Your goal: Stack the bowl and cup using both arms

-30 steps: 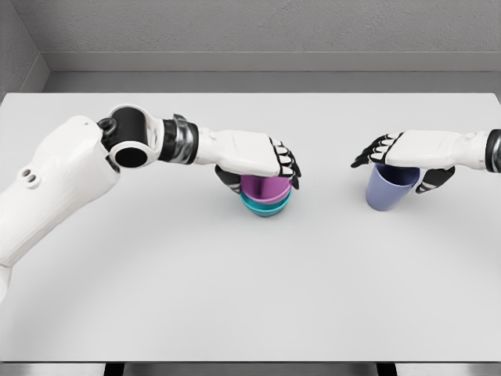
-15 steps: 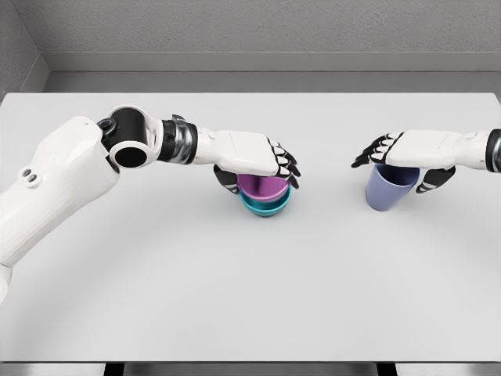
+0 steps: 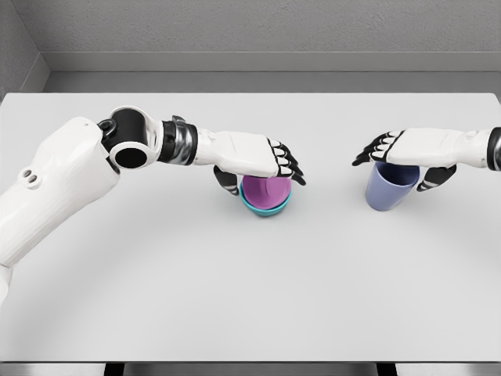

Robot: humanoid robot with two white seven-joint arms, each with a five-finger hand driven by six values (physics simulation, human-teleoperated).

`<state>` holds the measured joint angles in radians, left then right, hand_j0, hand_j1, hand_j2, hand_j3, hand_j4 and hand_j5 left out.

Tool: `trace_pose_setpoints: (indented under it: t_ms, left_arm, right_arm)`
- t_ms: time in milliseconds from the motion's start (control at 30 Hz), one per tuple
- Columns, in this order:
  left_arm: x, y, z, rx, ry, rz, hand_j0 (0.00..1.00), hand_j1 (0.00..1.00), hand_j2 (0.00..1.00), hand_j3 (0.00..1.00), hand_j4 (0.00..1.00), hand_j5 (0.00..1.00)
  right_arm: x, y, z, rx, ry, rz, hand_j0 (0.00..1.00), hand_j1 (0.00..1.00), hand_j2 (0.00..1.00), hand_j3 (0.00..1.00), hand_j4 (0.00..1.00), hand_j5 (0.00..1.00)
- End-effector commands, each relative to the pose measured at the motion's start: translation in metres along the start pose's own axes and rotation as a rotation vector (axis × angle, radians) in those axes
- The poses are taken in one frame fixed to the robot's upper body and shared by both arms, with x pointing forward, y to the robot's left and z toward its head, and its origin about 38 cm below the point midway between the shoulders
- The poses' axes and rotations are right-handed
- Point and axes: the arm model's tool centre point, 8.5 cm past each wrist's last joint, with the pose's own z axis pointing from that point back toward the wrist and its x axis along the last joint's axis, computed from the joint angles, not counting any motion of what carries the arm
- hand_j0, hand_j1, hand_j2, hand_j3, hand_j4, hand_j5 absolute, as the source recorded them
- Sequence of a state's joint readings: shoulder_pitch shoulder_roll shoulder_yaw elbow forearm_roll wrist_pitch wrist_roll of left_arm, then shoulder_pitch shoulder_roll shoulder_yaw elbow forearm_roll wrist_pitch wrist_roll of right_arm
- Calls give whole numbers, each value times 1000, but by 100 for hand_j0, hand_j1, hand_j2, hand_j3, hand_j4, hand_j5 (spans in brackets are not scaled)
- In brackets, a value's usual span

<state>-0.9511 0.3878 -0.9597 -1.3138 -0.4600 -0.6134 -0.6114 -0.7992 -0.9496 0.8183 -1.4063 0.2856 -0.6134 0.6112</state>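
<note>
Head view: left hand (image 3: 254,160) grips the purple bowl (image 3: 264,189) nested in the teal bowl (image 3: 266,207); right hand (image 3: 407,157) grips the blue cup (image 3: 387,190); bare worktop (image 3: 250,290) lies between them.

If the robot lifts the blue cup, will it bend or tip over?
The blue cup looks rigid, so probably no bending. It's taller than wide and narrower at the bottom, so a sideways push might tip it. The right hand is over its rim.
</note>
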Motion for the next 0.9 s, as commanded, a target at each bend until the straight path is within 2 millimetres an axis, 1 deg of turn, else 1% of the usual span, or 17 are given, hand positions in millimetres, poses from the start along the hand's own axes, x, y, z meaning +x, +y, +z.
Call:
trace_pose_setpoints:
  t_ms: [0,167,233,267,333,367,400,433,500,533,567,600,633,700,733,800,867]
  left_arm:
    - [-1,0,1,3,2,6,100,100,100,100,100,100]
    - [-2,4,8,23,-3,21,100,100,100,100,100,100]
    - [-10,9,31,46,10,45,100,100,100,100,100,100]
    - [-13,14,51,65,20,50,100,100,100,100,100,100]
    - [-8,21,93,95,30,43,100,100,100,100,100,100]
    - [-8,26,124,121,54,44,100,100,100,100,100,100]
    - [-10,26,142,140,71,64,100,100,100,100,100,100]
    - [-15,25,158,152,105,72,100,100,100,100,100,100]
    - [-22,6,183,148,172,113,100,100,100,100,100,100]
    - [-24,-11,190,127,193,141,100,100,100,100,100,100]
    - [-30,-27,194,117,218,185,100,100,100,100,100,100]
    - [-37,-48,197,114,246,245,100,100,100,100,100,100]
    - [-43,-57,202,126,286,259,100,100,100,100,100,100]
    - [-39,-81,195,82,303,268,100,100,100,100,100,100]
    - [-41,-84,200,72,318,271,100,100,100,100,100,100]
    - [-38,-83,193,73,301,267,100,100,100,100,100,100]
    - [-38,-83,196,70,306,266,100,100,100,100,100,100]
  right_arm:
    - [0,0,1,-3,1,-4,100,100,100,100,100,100]
    - [0,0,1,-3,1,-4,100,100,100,100,100,100]
    - [0,0,1,-3,1,-4,100,100,100,100,100,100]
    - [0,0,1,-3,1,-4,100,100,100,100,100,100]
    - [0,0,1,-3,1,-4,100,100,100,100,100,100]
    - [0,0,1,-3,1,-4,100,100,100,100,100,100]
    - [0,0,1,-3,1,-4,100,100,100,100,100,100]
    - [0,0,1,-3,1,-4,100,100,100,100,100,100]
    - [0,0,1,-3,1,-4,100,100,100,100,100,100]
    - [0,0,1,-3,1,-4,100,100,100,100,100,100]
    - [0,0,1,-3,1,-4,99,99,99,99,99,99]
    - [0,-1,0,-4,0,-4,98,98,98,98,98,98]
    - [0,-1,0,-5,0,-3,97,97,97,97,97,97]
    - [0,-1,0,-5,-1,-2,95,95,95,95,95,95]
    - [0,-1,0,-5,-1,-2,94,94,94,94,94,94]
    - [1,-2,0,-6,-3,0,92,92,92,92,92,92]
    - [2,-2,0,-5,-4,2,91,91,91,91,91,91]
